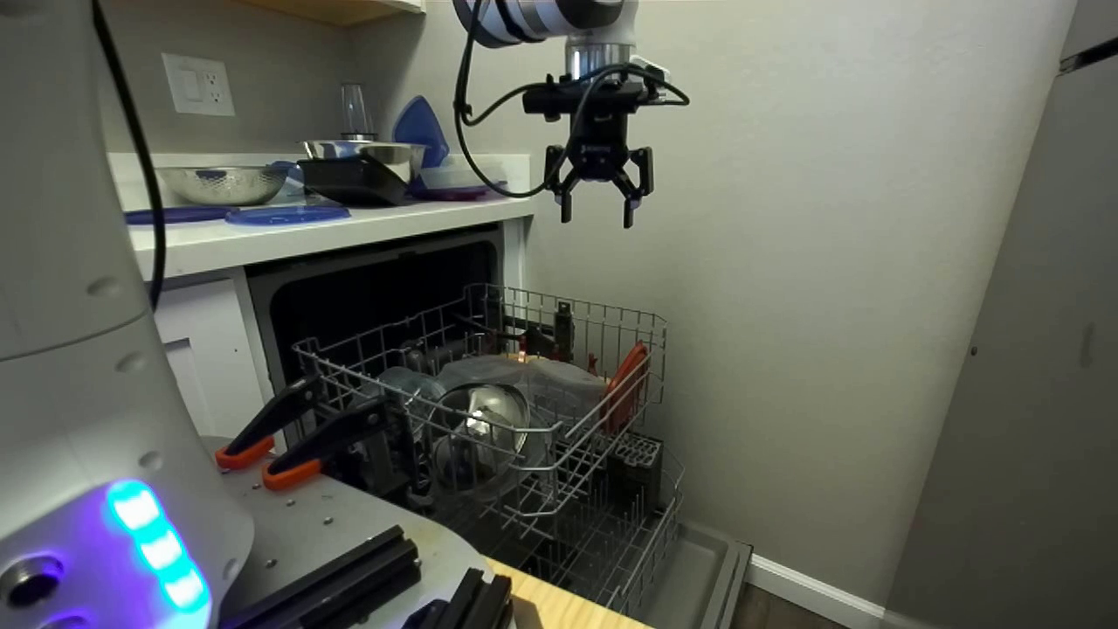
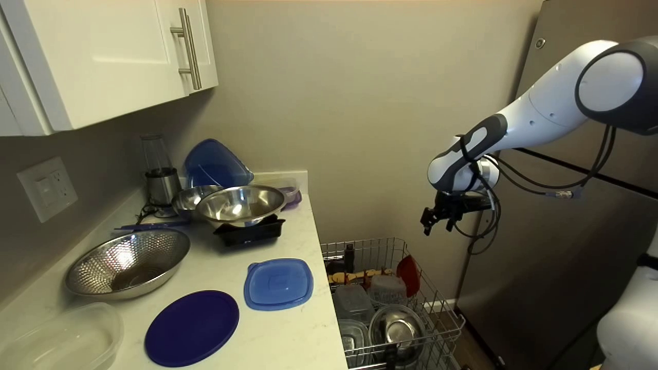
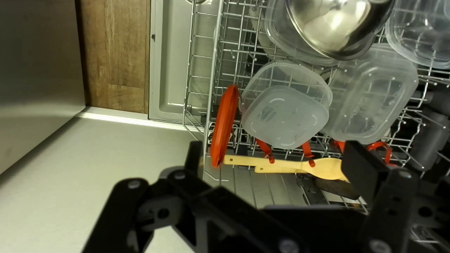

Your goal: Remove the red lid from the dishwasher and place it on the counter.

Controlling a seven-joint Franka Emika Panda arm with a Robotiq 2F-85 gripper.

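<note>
The red lid point(image 1: 625, 384) stands on edge in the upper rack of the dishwasher point(image 1: 367, 297), against the rack's side wires near the wall. It also shows in an exterior view point(image 2: 408, 275) and, as a narrow strip, in the wrist view point(image 3: 224, 126). My gripper point(image 1: 596, 220) is open and empty, pointing down, well above the rack and apart from the lid. It also shows in an exterior view point(image 2: 438, 229). In the wrist view its spread fingers point(image 3: 276, 153) frame the rack's end. The white counter point(image 2: 277, 334) is above and beside the dishwasher.
The upper rack holds clear containers point(image 3: 284, 116), a steel bowl point(image 3: 337, 24) and wooden spoons point(image 3: 281, 164) by red clips. On the counter are a blue lid point(image 2: 278, 284), a dark blue lid point(image 2: 193, 329), a colander point(image 2: 128, 262) and bowls point(image 2: 241, 203). A wall point(image 1: 786, 262) stands beside the rack.
</note>
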